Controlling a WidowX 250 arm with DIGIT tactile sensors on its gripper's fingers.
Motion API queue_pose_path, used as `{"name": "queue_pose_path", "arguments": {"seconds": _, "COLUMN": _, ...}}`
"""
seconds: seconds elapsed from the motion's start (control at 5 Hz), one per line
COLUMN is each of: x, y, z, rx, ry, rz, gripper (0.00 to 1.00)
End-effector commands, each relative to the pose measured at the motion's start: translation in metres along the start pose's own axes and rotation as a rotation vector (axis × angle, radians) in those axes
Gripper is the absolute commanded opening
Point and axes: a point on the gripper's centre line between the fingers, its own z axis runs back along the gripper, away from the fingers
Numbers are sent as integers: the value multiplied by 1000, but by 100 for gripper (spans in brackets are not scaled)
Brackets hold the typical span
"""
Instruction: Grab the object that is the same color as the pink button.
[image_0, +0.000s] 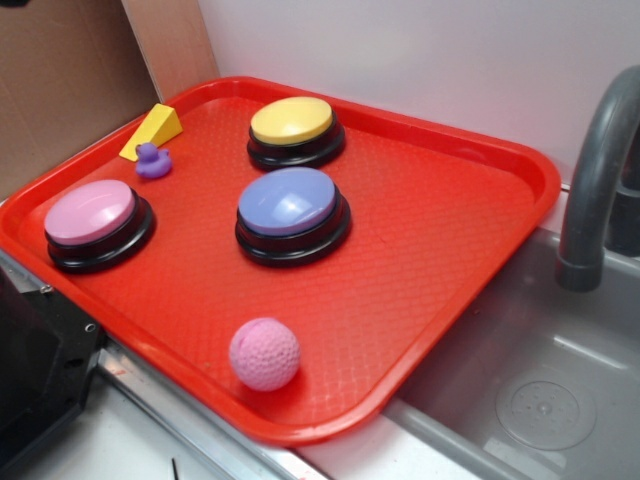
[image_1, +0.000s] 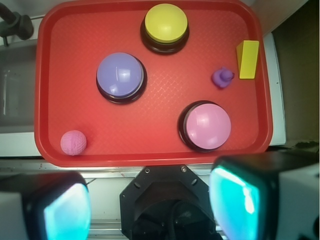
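On the red textured plastic tray, the small pink dimpled ball lies alone near the front rim, well apart from every other item. In the wrist view the same ball sits in the lower left corner of the tray.

The large pink dome-topped button on a black base stands near the tray's left edge in the exterior view and sets the reference colour; the ball matches it. The lavender-blue dome button, the yellow dome button, the tiny purple duck and the yellow wedge block are not candidates.

The gripper hangs high above the tray's near edge, well clear of all objects. Its two padded fingers stand wide apart at the bottom of the wrist view, with nothing between them.

Assessment: the reach has not begun. Recommended approach:
- Travel sideways until the ball lies centred between the fingers before descending.
- Descend vertically; the raised rim is just beside the ball, so keep the near finger inside it.
- Close at the ball's widest line. A round, dimpled ball is likely to roll if one finger touches first.
- Lift straight up.
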Motion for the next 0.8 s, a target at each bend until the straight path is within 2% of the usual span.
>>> {"name": "queue_pose_path", "arguments": {"seconds": 0.0, "x": 0, "y": 0, "z": 0, "rx": 0, "ry": 0, "rz": 0, "gripper": 100}}
{"name": "queue_pose_path", "arguments": {"seconds": 0.2, "x": 0, "y": -30, "z": -22, "rx": 16, "ry": 26, "rz": -1, "gripper": 100}}
{"name": "queue_pose_path", "arguments": {"seconds": 0.4, "x": 7, "y": -69, "z": -55, "rx": -24, "ry": 3, "rz": 36, "gripper": 100}}
{"name": "queue_pose_path", "arguments": {"seconds": 0.6, "x": 0, "y": -91, "z": -76, "rx": 54, "ry": 46, "rz": 63, "gripper": 100}}
